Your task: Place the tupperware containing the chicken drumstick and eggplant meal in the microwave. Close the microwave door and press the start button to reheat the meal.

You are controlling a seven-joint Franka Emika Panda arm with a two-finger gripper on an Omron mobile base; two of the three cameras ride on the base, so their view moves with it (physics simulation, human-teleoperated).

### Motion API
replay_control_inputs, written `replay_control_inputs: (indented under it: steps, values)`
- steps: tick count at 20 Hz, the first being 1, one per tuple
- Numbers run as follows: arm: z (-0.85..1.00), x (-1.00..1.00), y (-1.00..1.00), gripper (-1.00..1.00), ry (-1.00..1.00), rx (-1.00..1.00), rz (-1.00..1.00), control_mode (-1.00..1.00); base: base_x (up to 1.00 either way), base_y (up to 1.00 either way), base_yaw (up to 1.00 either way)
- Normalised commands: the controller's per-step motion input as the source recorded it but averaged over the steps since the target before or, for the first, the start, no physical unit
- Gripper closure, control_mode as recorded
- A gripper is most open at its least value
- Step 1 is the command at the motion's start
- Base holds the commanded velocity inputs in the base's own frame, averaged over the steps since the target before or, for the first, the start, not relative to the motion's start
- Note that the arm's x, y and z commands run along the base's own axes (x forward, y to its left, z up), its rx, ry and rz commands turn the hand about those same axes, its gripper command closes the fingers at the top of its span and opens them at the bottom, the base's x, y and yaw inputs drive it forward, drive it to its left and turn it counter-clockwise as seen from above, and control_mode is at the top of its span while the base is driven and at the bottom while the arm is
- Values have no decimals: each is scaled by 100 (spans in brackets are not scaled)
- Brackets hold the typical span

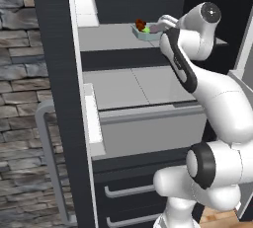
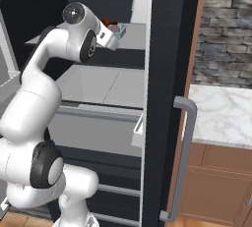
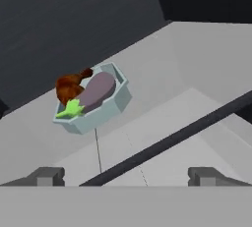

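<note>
From my remote station I see the arm (image 1: 212,108) as a chain of smooth, glossy white shells, rounded and bulbous at each joint. Dark charcoal rings separate the segments; a broad black band wraps the lower joint, and a long black strip runs along the upper link. The top joint carries a round grey end cap with a small light centre. In the hand view, the gripper (image 3: 126,177) shows two small, blocky dark-grey finger tips (image 3: 47,176) with stepped profiles. I can make out no cables.
</note>
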Motion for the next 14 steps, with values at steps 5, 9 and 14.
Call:
replay_control_inputs:
  steps: [5,9,14]
  values:
    - [-12,40,0,-100,9,6,0,-100,0,0,0]
    - [0,40,0,-100,12,3,0,-100,0,0,0]
    - [0,35,0,-100,6,0,0,-100,0,0,0]
